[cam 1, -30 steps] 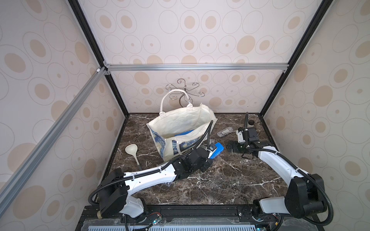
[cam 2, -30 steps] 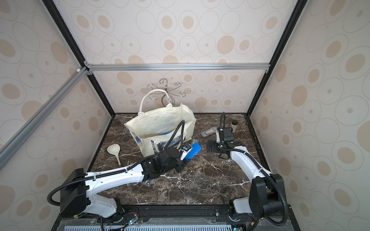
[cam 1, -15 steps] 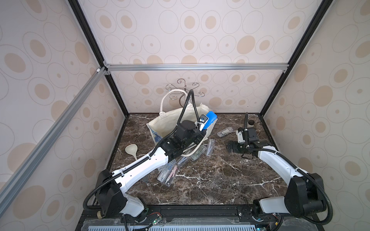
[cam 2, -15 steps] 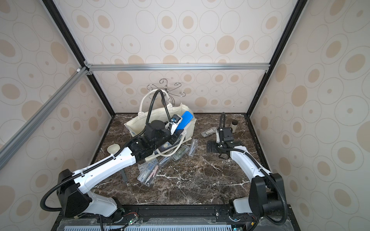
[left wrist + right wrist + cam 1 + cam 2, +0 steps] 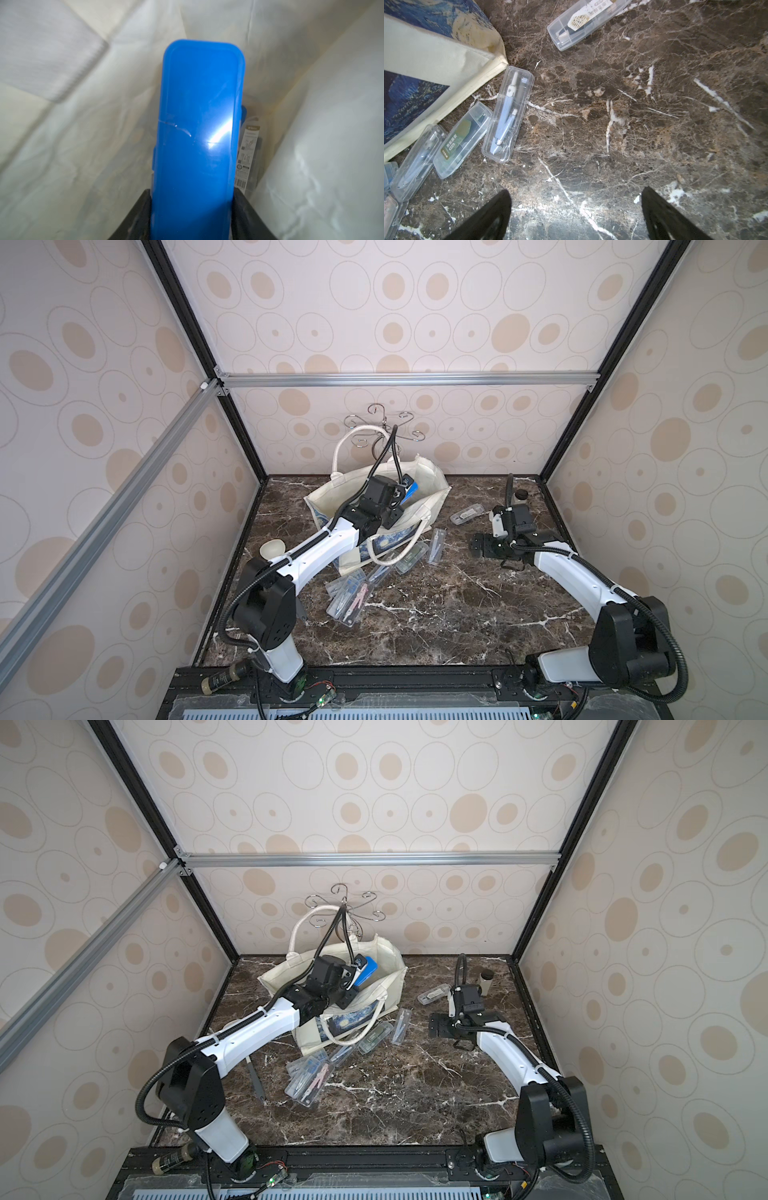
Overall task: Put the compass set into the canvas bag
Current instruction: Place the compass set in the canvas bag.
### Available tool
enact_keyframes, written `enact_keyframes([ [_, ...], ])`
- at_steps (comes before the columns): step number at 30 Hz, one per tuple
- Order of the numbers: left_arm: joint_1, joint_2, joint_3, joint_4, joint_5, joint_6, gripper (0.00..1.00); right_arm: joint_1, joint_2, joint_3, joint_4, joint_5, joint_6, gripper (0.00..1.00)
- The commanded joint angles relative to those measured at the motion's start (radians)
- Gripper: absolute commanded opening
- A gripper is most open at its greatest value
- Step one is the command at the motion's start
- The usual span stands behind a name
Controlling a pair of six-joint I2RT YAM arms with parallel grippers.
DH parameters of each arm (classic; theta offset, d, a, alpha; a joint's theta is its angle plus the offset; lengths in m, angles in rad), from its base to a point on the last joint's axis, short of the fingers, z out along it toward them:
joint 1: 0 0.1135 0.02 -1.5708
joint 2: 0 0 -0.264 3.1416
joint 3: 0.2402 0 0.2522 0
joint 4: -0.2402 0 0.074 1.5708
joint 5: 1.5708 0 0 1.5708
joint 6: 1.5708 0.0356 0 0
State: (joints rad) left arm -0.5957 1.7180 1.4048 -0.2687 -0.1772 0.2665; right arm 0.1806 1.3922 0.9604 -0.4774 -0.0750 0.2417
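Taking the far wall as 12 o'clock, the bag stands at about 12 o'clock on the table, and my left gripper is down in its open mouth. My fingers there are about half open and closed on the two long sides of the blue case, the compass set. The case points away from my wrist, with cream cloth on all sides of it. I cannot tell if its far end touches the bottom. My right gripper hangs at 3 o'clock of the bag over bare marble, jaws wide apart and with nothing in them.

What worries me:

- If I let go too high, the case falls on another case that lies in the bag just beside it. The hard plastic may crack or spring open.
- The bag is soft and nothing holds it. In both top views my left arm crosses its near wall. I think a low pull back would drag this wall, and the bag could fall toward 6 o'clock, onto the clear cases there.
- The loop handle hangs down the near wall, just below my arm. A finger or my cable could hook it when I leave.
- If the case lands on end against the cloth, it may lean out over the rim.
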Motion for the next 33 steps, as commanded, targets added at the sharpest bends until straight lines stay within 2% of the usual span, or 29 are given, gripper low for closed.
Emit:
enact_keyframes([
  [1,0.004,0.029,0.051,-0.069,-0.048,0.040,0.52,-0.007,0.004,0.025,-0.026,0.007,-0.003,0.99],
  [9,0.005,0.066,0.056,-0.079,-0.088,0.028,0.55,-0.007,-0.010,0.021,-0.028,0.014,-0.005,1.00],
  [15,0.005,0.051,0.078,-0.068,-0.099,0.011,0.71,-0.007,-0.010,0.021,-0.026,0.011,-0.002,1.00],
  [19,0.005,0.039,0.119,-0.073,-0.090,-0.005,0.78,-0.007,-0.009,0.018,-0.027,0.012,0.000,1.00],
  [27,0.004,-0.065,0.143,-0.032,0.028,-0.038,0.90,-0.007,-0.012,0.015,-0.026,0.006,0.002,1.00],
  [33,0.005,-0.191,0.106,-0.006,0.187,-0.113,0.95,-0.007,-0.009,0.019,-0.017,-0.018,0.010,1.00],
])
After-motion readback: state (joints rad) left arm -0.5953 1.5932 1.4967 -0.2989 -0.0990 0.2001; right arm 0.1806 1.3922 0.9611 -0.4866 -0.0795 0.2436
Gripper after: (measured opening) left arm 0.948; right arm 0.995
